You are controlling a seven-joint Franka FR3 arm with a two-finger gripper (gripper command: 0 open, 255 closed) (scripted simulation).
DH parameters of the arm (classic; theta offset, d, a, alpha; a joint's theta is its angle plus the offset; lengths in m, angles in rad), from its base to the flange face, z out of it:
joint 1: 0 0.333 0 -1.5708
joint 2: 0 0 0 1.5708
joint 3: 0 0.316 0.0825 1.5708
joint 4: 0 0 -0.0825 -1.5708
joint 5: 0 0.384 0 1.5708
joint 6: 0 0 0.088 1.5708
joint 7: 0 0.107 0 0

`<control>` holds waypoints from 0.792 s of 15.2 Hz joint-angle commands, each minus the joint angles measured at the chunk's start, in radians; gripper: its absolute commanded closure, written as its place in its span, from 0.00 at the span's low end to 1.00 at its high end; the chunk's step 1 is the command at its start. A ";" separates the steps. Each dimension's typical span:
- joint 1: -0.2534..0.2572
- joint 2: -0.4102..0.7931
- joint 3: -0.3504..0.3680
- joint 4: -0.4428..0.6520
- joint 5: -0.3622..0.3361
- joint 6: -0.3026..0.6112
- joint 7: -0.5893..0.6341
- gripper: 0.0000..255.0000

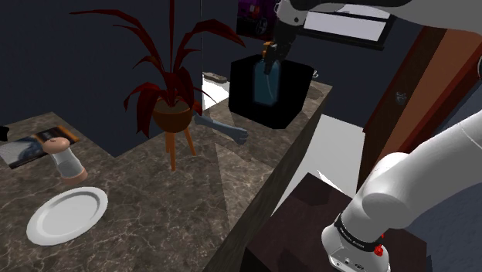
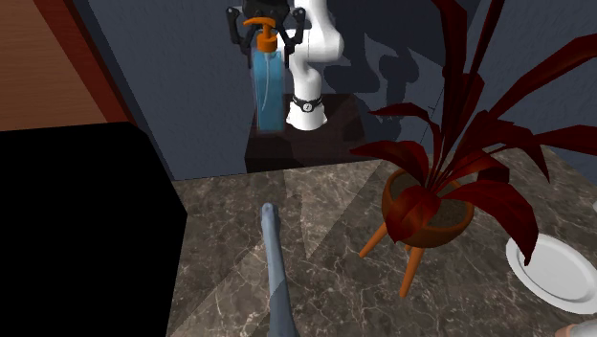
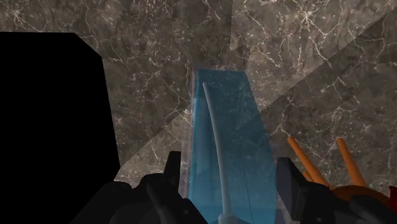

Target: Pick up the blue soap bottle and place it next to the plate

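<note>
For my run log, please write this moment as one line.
fingers: shut on soap bottle | bottle: upright, off the counter | plate: bottle not yet beside it

The tabletop [image 1: 154,224] is overlooked from high beside the stand [image 1: 309,224], with the potted plant [image 1: 171,93] at mid-distance ahead. In the second exterior view the plant [image 2: 426,206] is seen close by from its opposite side, and the arm [image 2: 311,38] is faced beyond it. The wrist view is aimed down along the pincer [image 3: 227,170], close above the tabletop beside the plant [image 3: 299,159]. The plant is shared by all three views.
</note>
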 commanded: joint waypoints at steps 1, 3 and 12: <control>0.015 -0.016 0.035 -0.043 0.000 0.026 0.051 1.00; 0.030 -0.030 0.068 -0.076 0.002 0.045 0.099 1.00; 0.099 -0.036 0.221 -0.170 0.017 0.129 0.314 1.00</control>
